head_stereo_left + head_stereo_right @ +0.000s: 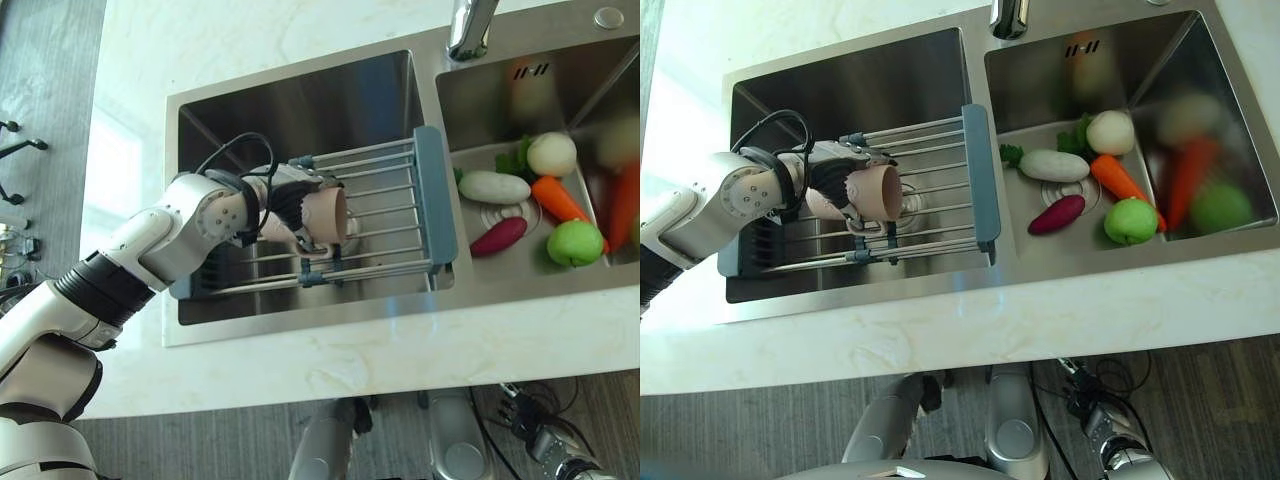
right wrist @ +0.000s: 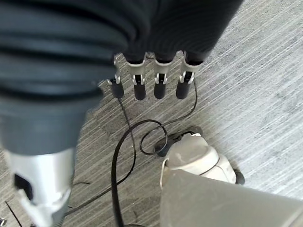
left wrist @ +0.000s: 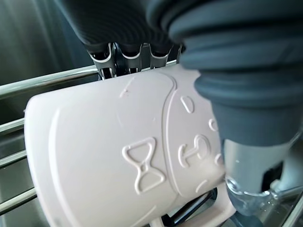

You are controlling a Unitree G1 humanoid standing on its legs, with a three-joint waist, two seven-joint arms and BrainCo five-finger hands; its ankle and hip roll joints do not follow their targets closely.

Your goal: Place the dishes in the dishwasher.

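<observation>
Your cup [image 1: 325, 217], pale pink and on its side, sits in the left hand [image 1: 283, 204], whose fingers [image 3: 124, 53] and thumb are open around its body. Just beneath the fingers lies the wire rack [image 1: 385, 215] spanning the left sink basin [image 1: 300, 110]. Well beyond the fingertips, the right basin holds vegetables [image 1: 545, 200]. Your right hand [image 2: 71, 56] hangs over the floor [image 2: 255, 94], fingers straight and apart.

Kitchen setting. A pale marble-look worktop [image 1: 400, 360] is framing a double stainless sink [image 1: 300, 110], a tap [image 1: 470, 28] is rising between the basins, a wire rack [image 1: 390, 215] is spanning one, vegetables [image 1: 545, 200] are lying in the other.
</observation>
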